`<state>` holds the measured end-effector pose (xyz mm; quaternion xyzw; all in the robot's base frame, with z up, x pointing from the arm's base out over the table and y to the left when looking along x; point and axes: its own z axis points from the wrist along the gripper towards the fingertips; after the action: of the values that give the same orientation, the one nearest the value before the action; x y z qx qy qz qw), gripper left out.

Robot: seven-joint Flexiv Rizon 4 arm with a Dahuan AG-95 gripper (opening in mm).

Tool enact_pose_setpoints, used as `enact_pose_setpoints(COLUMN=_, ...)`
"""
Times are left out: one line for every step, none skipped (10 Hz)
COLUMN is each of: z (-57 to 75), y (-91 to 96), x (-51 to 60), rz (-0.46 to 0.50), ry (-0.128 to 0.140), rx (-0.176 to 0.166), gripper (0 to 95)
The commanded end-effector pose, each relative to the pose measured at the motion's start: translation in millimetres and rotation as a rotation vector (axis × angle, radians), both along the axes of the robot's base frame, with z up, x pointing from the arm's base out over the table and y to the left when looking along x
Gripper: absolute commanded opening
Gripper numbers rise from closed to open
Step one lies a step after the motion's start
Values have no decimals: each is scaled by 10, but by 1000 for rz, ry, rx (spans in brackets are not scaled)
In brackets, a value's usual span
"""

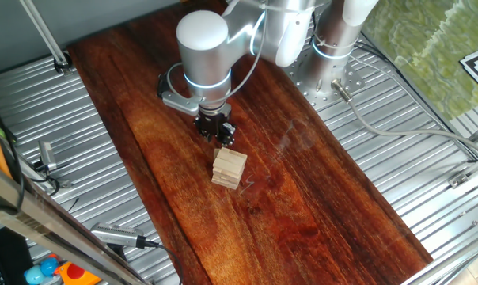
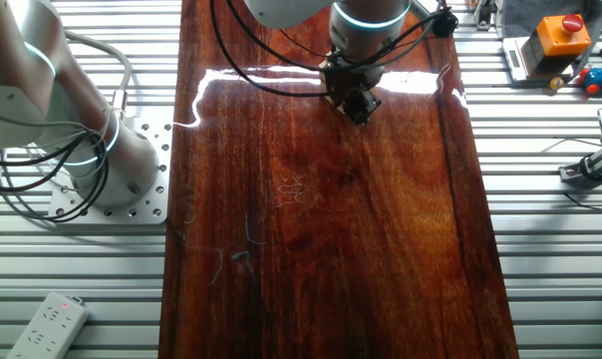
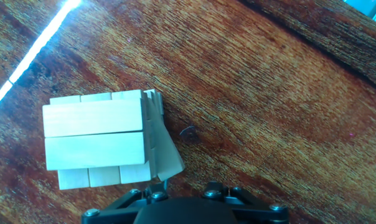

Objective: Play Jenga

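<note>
On the dark wooden tabletop (image 1: 318, 182), a squat stack of pale tan wooden Jenga blocks (image 1: 229, 169) sits at the black two-finger gripper's (image 1: 214, 131) five o'clock; the fingers are partly open. A careless nudge could topple it.

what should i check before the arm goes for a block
1. Stack standing: the Jenga stack is upright on the table, layers crosswise. Ok.
2. Top layer: the hand view shows two blocks on top, not three, with a lower layer poking out beyond them. Ok, but uneven.
3. Gripper position: the gripper sits just beside the stack, above table level. Whether it touches the stack: cannot tell.
4. Jaw state: the fingers are partly open and empty. Ok.
5. Second angle: in the other fixed view the gripper hides the stack. Not ok for cross-checking.
6. Small dark speck on the table near the stack: cannot tell what it is.
</note>
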<state>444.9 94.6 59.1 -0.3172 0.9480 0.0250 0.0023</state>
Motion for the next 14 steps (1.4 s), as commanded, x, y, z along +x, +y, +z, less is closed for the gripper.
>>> enact_pose_setpoints(z=-8, y=2, x=16, rz=-2, ry=0, rx=-1, gripper=380)
enact_pose_setpoints(z=-17, y=2, x=35, rz=-1, ry=0, rx=0, gripper=190)
enact_pose_setpoints(z=-20, y=1, x=56, rz=-1, ry=0, rx=0, gripper=190)
enact_pose_setpoints(z=-19, y=-1, x=70, rz=-1, ry=0, rx=-1, gripper=190)
enact_pose_setpoints(z=-17, y=-1, x=78, rz=-2, ry=0, rx=0, gripper=190)
enact_pose_setpoints(z=-16, y=-5, x=81, rz=-1, ry=0, rx=0, gripper=190)
enact_pose_setpoints(z=-15, y=-9, x=81, rz=-2, ry=0, rx=-1, gripper=190)
enact_pose_setpoints(z=-13, y=-15, x=84, rz=-7, ry=0, rx=0, gripper=190)
enact_pose_setpoints(z=-11, y=-15, x=87, rz=-7, ry=0, rx=0, gripper=190)
enact_pose_setpoints(z=-11, y=-15, x=87, rz=-6, ry=0, rx=1, gripper=190)
enact_pose_setpoints(z=-13, y=-15, x=87, rz=-11, ry=0, rx=4, gripper=380)
enact_pose_setpoints(z=-14, y=-15, x=87, rz=-13, ry=-1, rx=4, gripper=380)
enact_pose_setpoints(z=-14, y=-15, x=87, rz=-13, ry=-2, rx=6, gripper=380)
enact_pose_setpoints(z=-14, y=-15, x=87, rz=-12, ry=-4, rx=9, gripper=380)
